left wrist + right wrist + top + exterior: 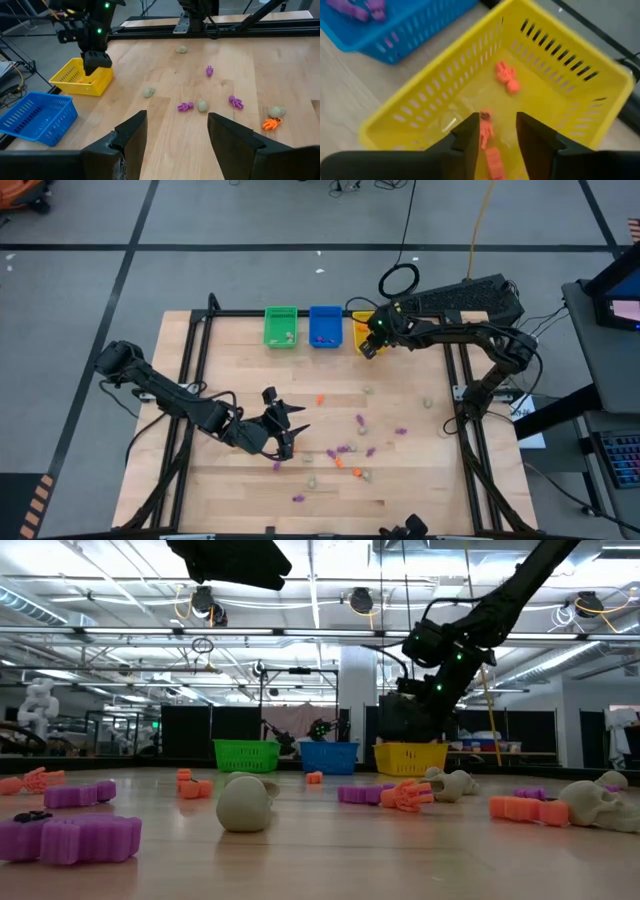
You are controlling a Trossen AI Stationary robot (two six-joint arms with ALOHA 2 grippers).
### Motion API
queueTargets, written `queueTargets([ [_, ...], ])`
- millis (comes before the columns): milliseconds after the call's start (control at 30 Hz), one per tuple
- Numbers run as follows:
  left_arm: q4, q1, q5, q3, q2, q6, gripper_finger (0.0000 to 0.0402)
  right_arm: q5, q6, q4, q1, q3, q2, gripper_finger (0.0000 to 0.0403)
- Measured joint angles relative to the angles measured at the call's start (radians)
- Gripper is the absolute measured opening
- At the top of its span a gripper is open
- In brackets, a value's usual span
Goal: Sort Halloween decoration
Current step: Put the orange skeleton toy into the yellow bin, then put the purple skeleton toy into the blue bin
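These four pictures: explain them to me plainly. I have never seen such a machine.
Two dark robot arms work at a wooden table. One picture looks down from above, one looks level across the tabletop, and two come from cameras on the arms' wrists. Tiny orange, purple and beige Halloween trinkets lie scattered. At the far edge stand a green plastic bin, a blue plastic bin and a yellow plastic bin. The right claw hangs open over the yellow bin, an orange trinket between its fingers. The left claw waits open and empty.

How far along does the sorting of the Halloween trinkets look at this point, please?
Partly done: orange trinkets lie in the yellow bin and purple ones in the blue bin. The right gripper hangs open over the yellow bin. Many trinkets remain on the table near the open left gripper.
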Motion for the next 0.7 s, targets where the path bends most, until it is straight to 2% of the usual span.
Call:
queueTargets([
  [200, -0.003, 0.000, 0.000, 0.000, 0.000, 0.000, 0.0208, -0.001, 0.003, -0.046, 0.020, 0.000, -0.121, 0.0160],
  [333, -0.017, -0.001, 0.000, 0.000, 0.000, 0.000, 0.0208, -0.004, 0.027, -0.184, 0.091, 0.000, -0.251, 0.0172],
  [500, -0.033, -0.005, 0.021, 0.000, 0.000, -0.019, 0.0208, -0.001, 0.114, -0.381, 0.260, -0.015, -0.382, 0.0172],
  [600, -0.055, -0.017, 0.045, 0.000, 0.000, -0.040, 0.0208, 0.010, 0.169, -0.386, 0.383, -0.082, -0.439, 0.0170],
  [700, -0.095, -0.034, 0.048, 0.000, 0.000, -0.082, 0.0208, 0.091, 0.234, -0.334, 0.491, -0.169, -0.477, 0.0169],
])
